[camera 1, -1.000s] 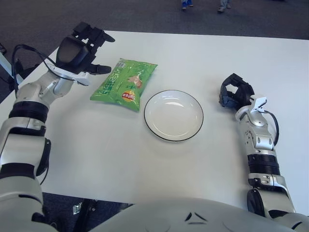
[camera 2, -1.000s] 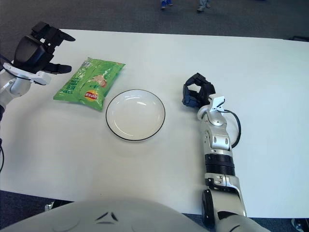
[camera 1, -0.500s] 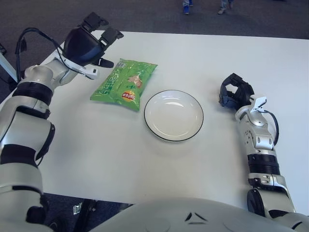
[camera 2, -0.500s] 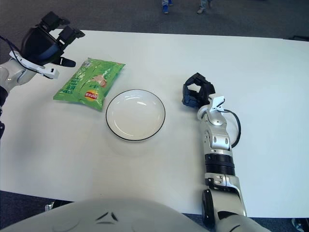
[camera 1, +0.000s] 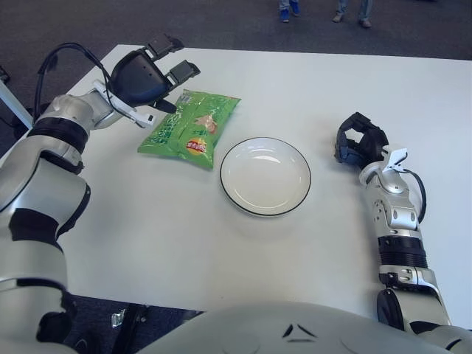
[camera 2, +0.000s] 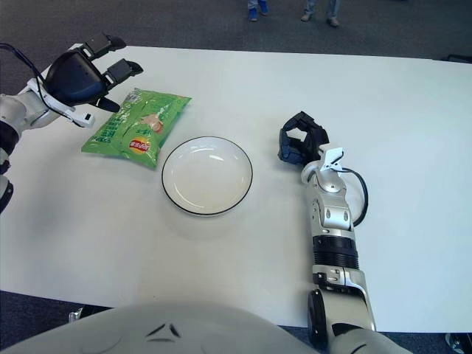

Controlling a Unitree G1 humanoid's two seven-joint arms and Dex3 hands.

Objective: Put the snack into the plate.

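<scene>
Hovering left hand (camera 1: 147, 74) beside snack (camera 1: 190, 127)

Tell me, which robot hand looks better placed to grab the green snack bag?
Left. The left robot hand hovers open beside the green snack bag; the right robot hand sits beyond the white plate.

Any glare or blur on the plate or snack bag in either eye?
Left eye view: faint ceiling-light streaks on the white plate, its rim crisp; green snack bag sharp, logo visible. Right eye view: the same, left hand unblurred beside the bag, casting a soft shadow.
</scene>
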